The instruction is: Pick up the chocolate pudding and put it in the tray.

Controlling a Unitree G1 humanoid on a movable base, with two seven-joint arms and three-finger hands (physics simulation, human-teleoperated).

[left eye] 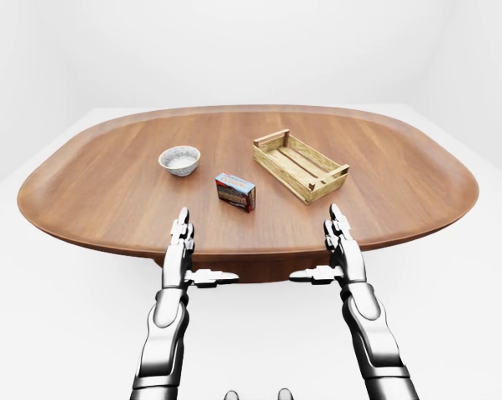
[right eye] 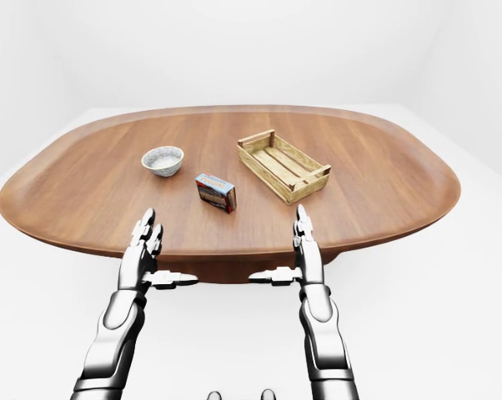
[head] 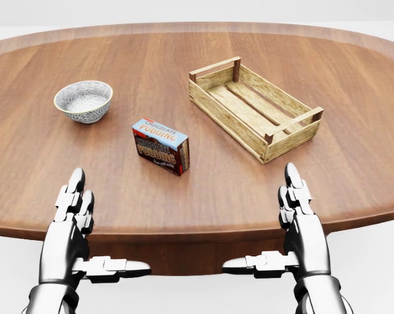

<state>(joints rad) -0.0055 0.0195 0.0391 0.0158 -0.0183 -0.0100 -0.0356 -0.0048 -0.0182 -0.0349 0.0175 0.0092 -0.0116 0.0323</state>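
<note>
Both hands released at the oval wooden desk [head: 354, 163] edge.
Left hand [head: 72, 226] and right hand [head: 298, 219] splayed, holding nothing; blue-topped chocolate pudding box [head: 161, 146] lies between patterned ceramic bowl [head: 83, 101] and slatted wooden tray [head: 254, 108].

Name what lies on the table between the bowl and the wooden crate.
In the head view, the chocolate pudding box lies between the bowl and the wooden crate.
</note>
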